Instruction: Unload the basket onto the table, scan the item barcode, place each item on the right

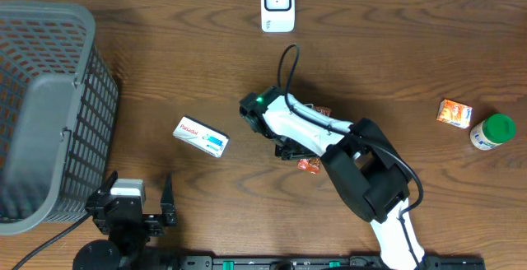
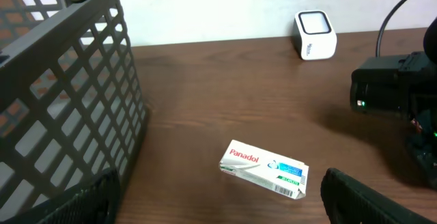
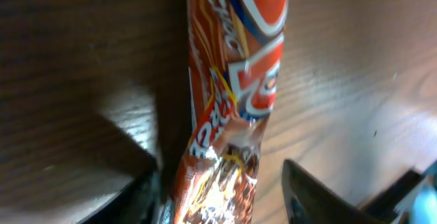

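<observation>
Between half-open fingers [image 3: 314, 193] of the right end effector [image 3: 222, 190] lies the snack wrapper [image 3: 235, 80], ungripped.

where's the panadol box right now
Overhead, the Panadol box lies flat on the table left of centre, between the grey basket and the white right arm, touching neither.

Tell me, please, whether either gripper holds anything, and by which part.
Nothing is held yet. The right gripper straddles the snack wrapper near one end, unclamped; the left gripper is open, empty.
</observation>
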Controlling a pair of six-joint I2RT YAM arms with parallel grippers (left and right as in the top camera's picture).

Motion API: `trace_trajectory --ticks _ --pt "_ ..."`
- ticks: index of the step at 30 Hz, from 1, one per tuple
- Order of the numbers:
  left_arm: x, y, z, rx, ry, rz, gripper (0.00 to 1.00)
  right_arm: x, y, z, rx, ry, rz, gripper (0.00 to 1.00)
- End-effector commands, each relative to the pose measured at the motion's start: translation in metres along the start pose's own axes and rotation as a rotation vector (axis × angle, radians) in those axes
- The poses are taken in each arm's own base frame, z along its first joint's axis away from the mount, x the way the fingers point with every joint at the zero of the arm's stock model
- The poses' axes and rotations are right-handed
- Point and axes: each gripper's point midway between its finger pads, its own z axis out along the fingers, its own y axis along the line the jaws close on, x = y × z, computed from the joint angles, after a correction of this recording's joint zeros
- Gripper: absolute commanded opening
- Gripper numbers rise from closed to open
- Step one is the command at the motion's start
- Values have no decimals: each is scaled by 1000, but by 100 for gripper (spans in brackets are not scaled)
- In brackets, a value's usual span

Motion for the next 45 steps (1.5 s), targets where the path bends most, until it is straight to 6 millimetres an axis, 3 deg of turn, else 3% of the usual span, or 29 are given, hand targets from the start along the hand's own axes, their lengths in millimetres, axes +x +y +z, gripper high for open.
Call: trace_trajectory --ticks 1,5,9,16,20,23,27,30,37,45 --pt "0 0 -1 -2 -5 -4 93 -2 -4 2 15 -11 14 40" --pt "0 0 -1 -2 -5 -4 93 -1 -4 5 17 -11 13 25" --pt "0 0 -1 -2 -5 -4 93 -1 -4 6 18 -10 14 1" --pt "0 0 -1 -2 -5 -3 93 3 2 5 -18 20 16 1" --pt "0 0 -1 -2 -5 -4 93 17 20 -11 -155 110 -95 1" --pt "0 0 -1 -2 -5 -4 93 28 43 -37 -348 179 -218 1" --pt "0 0 -1 -2 -5 -4 93 43 80 -89 -710 240 -449 1" --pt "0 0 -1 -2 -5 -4 93 54 95 -126 -954 277 -578 1" --pt "0 0 -1 -2 -5 -4 93 58 95 -164 -1281 301 -725 1" --pt "0 0 -1 -2 -5 -4 93 39 89 -158 -1360 278 -701 1"
